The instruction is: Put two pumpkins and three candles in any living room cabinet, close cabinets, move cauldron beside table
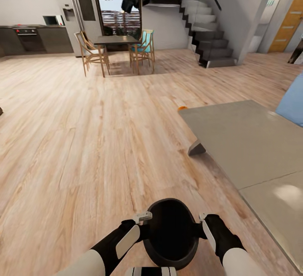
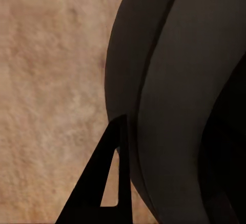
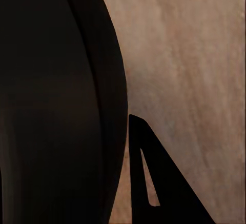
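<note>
The left gripper [image 1: 148,221] and the right gripper [image 1: 201,222] are pressed against opposite sides of the cauldron [image 1: 173,230]; whether either is clamped on its rim cannot be told. The cauldron is held low over the wooden floor [image 1: 84,141], its dark interior showing no contents. The table [image 1: 248,141] is seen just beside it, a pumpkin [image 1: 182,108] at the table's far corner.

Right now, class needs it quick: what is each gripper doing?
Left gripper: pressed on the cauldron rim; jaw state cannot be told.
Right gripper: pressed on the opposite rim; jaw state cannot be told.
</note>
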Robot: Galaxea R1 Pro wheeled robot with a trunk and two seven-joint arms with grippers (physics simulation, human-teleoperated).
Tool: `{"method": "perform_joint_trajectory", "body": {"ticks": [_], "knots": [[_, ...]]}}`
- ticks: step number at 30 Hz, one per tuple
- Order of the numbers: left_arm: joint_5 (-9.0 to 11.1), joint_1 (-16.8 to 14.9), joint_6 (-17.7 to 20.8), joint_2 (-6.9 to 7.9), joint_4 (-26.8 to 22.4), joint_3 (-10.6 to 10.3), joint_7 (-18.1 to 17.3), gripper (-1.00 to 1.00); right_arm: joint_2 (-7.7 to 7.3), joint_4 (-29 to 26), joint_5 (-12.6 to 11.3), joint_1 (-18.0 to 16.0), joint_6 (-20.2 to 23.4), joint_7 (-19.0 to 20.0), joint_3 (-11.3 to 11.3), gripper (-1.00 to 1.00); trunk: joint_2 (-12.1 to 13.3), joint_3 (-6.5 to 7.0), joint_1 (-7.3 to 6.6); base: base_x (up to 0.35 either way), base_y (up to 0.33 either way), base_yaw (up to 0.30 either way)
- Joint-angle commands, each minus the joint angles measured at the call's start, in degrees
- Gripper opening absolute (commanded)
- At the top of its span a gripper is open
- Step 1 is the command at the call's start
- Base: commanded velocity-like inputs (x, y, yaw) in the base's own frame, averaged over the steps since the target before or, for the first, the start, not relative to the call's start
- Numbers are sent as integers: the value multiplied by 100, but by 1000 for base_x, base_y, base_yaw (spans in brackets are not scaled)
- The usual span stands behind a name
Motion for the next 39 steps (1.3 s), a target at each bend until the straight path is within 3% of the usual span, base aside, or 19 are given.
{"method": "perform_joint_trajectory", "body": {"ticks": [1,13,19,20,21,32,36,39], "knots": [[185,2,-33,-4,-1,-33,-218,-100,3,-4,-96,-3,-1,22,-23,-100,0,0,-1,238,-229,-220],[185,2,-42,-4,-3,-32,-220,-100,-4,-4,-96,-3,-1,22,-23,-100,0,0,-1,112,-97,-276],[185,2,-42,3,-4,-33,-220,-100,-3,-4,-96,-3,-2,22,-23,-100,0,0,-1,1,-1,-64],[185,2,-42,4,-4,-33,-220,100,-4,-10,-96,-3,-2,22,-23,-100,0,0,-1,0,0,-8],[185,2,-42,-1,-7,-33,-220,100,1,-27,-94,-3,-2,22,-23,100,0,0,-1,0,0,-3],[185,4,-42,-1,-34,-33,-226,100,6,-68,-96,-2,-5,22,-21,100,0,0,-1,0,0,0],[160,44,-42,20,-242,-33,-212,100,37,-589,-88,43,17,22,-8,100,0,0,-1,0,0,0],[16,80,-42,36,-428,-33,-191,100,41,-765,-87,53,35,22,-6,100,0,0,-1,-18,0,0]]}}
